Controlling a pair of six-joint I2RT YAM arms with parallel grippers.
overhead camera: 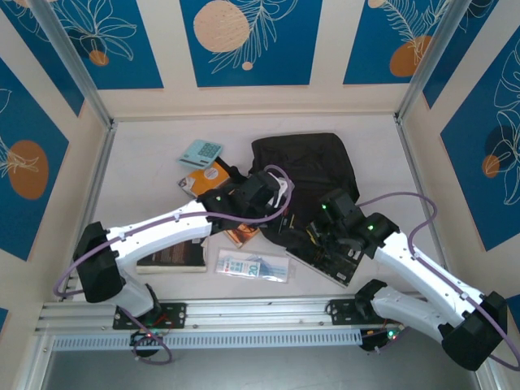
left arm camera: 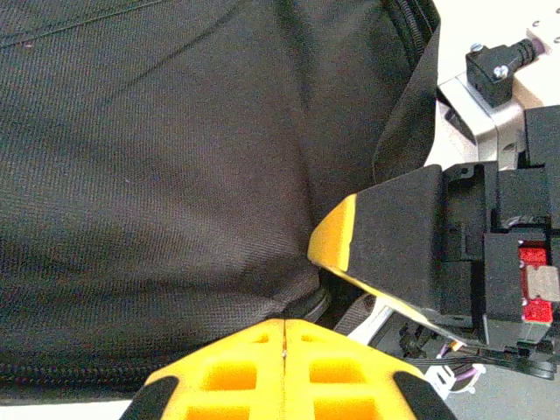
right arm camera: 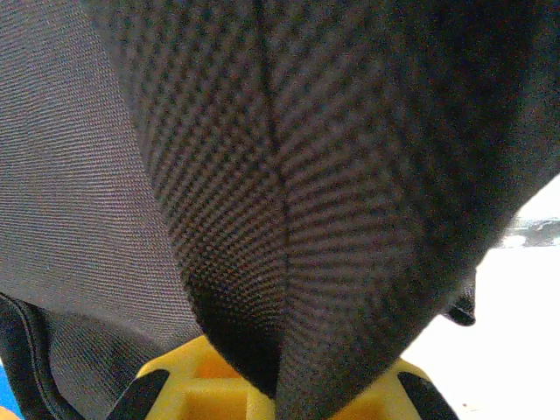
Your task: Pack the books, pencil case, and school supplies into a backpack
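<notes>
Your right hand [right arm camera: 273, 387] pinches a backpack [overhead camera: 313, 162] fold; your left hand [left arm camera: 284, 339] is pressed together at its zip edge. A shallow pinch could slip on lifting, or drag the backpack over the books [overhead camera: 203, 180] just beside it.

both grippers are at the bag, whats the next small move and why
Probably lift the right gripper slightly: it is shut on a fold of the large soft black fabric backpack, so raising it should gape the opening; the long white-and-blue pencil case lies outside.
</notes>
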